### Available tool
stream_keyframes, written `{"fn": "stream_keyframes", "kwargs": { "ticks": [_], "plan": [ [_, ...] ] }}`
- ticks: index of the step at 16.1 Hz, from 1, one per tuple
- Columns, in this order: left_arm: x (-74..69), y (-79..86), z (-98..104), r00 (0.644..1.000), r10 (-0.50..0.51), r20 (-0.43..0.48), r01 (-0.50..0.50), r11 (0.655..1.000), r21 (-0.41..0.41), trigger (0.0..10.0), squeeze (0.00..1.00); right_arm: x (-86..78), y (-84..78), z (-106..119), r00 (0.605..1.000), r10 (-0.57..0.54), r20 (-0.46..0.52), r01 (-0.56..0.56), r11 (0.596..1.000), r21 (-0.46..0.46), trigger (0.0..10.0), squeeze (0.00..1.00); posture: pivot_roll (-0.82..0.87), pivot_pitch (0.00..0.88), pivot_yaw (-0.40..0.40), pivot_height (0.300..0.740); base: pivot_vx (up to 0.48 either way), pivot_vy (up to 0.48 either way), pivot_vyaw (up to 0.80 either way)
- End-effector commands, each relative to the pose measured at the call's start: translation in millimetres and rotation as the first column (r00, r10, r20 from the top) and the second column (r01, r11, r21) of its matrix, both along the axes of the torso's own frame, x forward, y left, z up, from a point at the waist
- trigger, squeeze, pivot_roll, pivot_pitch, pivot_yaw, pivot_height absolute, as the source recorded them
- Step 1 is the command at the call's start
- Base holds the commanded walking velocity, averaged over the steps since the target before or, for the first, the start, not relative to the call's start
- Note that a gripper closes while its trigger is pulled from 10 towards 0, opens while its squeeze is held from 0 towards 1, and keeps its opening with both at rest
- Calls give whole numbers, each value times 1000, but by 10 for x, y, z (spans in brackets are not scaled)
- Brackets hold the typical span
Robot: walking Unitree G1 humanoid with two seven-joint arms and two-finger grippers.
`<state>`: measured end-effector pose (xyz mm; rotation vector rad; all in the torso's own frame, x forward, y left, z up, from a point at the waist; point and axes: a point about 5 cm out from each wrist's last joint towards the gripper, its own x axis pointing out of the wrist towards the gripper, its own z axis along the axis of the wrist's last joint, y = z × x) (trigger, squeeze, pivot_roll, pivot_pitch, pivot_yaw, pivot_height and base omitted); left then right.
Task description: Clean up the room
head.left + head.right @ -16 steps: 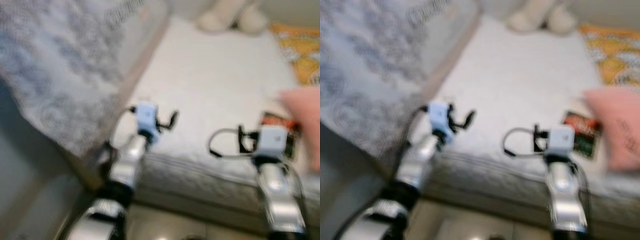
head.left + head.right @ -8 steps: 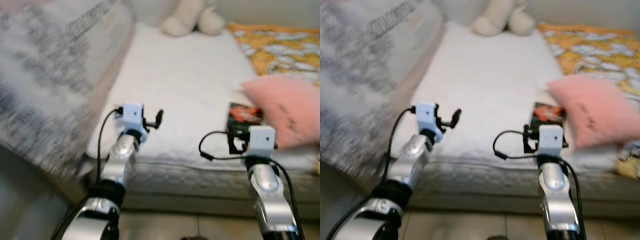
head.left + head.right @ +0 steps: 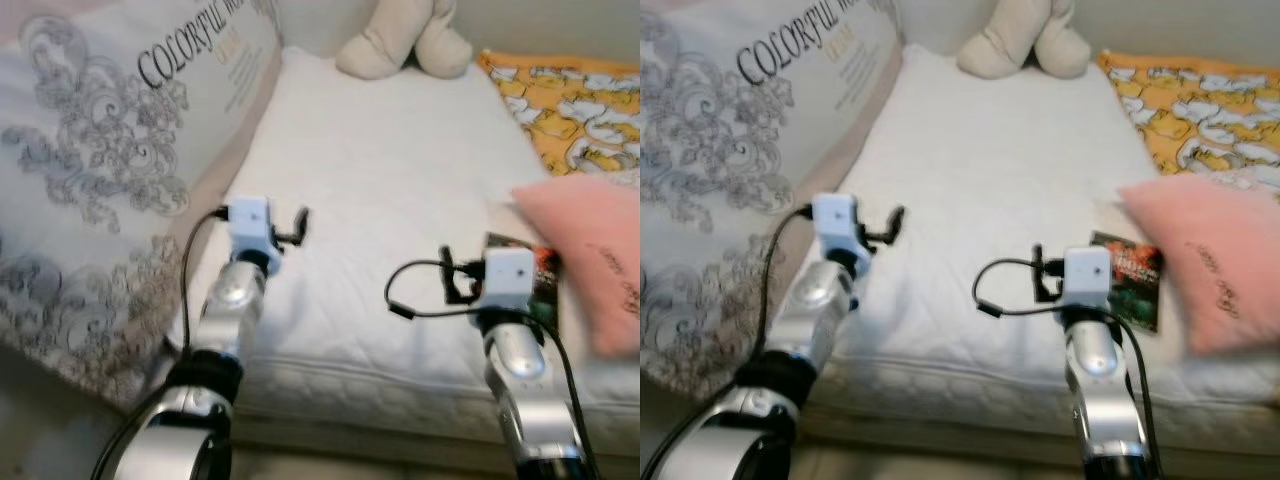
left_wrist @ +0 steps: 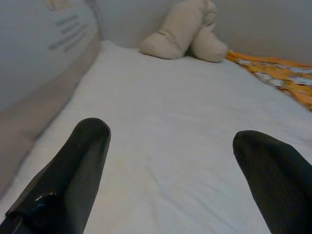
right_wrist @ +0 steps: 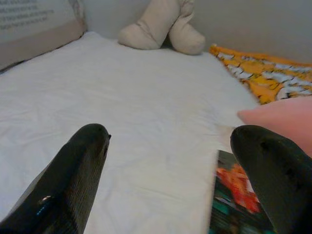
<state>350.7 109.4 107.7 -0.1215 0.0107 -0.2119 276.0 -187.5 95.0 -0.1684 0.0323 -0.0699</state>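
Note:
A white mattress (image 3: 400, 170) lies before me. A dark book with a red and green cover (image 3: 1137, 282) lies flat near its front right, just beside a pink pillow (image 3: 595, 255). A beige plush toy (image 3: 405, 40) sits at the far end. My right gripper (image 5: 170, 134) hovers open over the sheet, with the book (image 5: 234, 200) just beyond its right finger. My left gripper (image 4: 170, 131) hangs open over bare sheet at the front left, holding nothing.
A large white cushion printed with grey swirls and lettering (image 3: 110, 170) leans along the bed's left side. An orange and yellow patterned blanket (image 3: 575, 100) covers the far right. A wall runs behind the plush toy.
The whole view has swung and sharpened from a blur, so the camera moved. Both arms have shifted a little but stay raised over the bed's front edge, fingers still apart.

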Motion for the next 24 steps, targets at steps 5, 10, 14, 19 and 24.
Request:
{"fn": "stream_keyframes", "kwargs": {
  "ticks": [5, 10, 14, 19, 24],
  "plan": [
    [13, -137, 26, 999, -48, 10, 47, 998, 38, 10000, 0, -60, -97, -19, 1000, -19, -17, 19, 1000, -18, 10000, 0, -146, 0, 5, 740, 55, 266, 0],
    [247, -129, 72, 991, -7, -135, 30, 985, 168, 10000, 0, -193, -71, -40, 999, -9, -36, 9, 1000, -11, 10000, 0, -171, 0, 1, 740, 0, 0, 0],
    [295, -140, 32, 973, 16, -230, 28, 982, 185, 10000, 0, -383, -64, -68, 998, 8, -62, -8, 1000, 0, 10000, 0, -217, 0, 7, 740, 0, 0, 0],
    [294, -19, -55, 949, 130, -287, -53, 963, 263, 10000, 0, -721, -179, -47, 994, 30, -104, -29, 1000, 12, 10000, 0, -303, 33, -1, 740, 0, 0, 0],
    [282, 114, -98, 935, 214, -283, -114, 936, 332, 10000, 0, -862, -158, -63, 988, 54, -143, -52, 999, 17, 10000, 0, -314, 56, -16, 740, 0, 0, 0]
  ]
}}
